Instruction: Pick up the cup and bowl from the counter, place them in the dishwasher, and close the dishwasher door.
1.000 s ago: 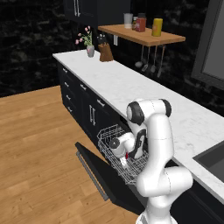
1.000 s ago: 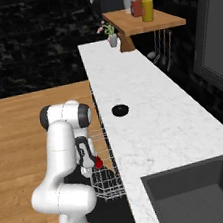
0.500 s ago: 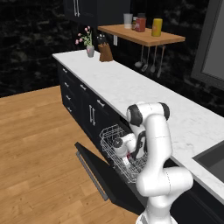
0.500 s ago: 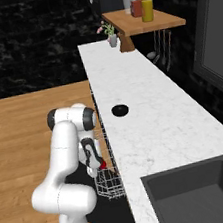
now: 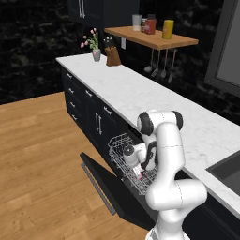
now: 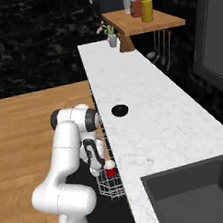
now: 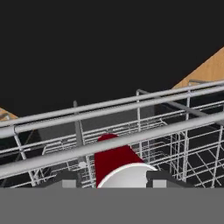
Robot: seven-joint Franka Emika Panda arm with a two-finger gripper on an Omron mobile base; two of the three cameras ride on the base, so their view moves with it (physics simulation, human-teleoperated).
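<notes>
While claw stands apart flanking cup, rack wires crowd close.

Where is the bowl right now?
The bowl sits on the counter in the right base view, near its front edge, just above the pulled-out dishwasher rack.

Black bowl sits mid-frame on white counter. Red cup lower centre in the wire rack, by gripper. Sink lower right, wooden shelf top.
</notes>
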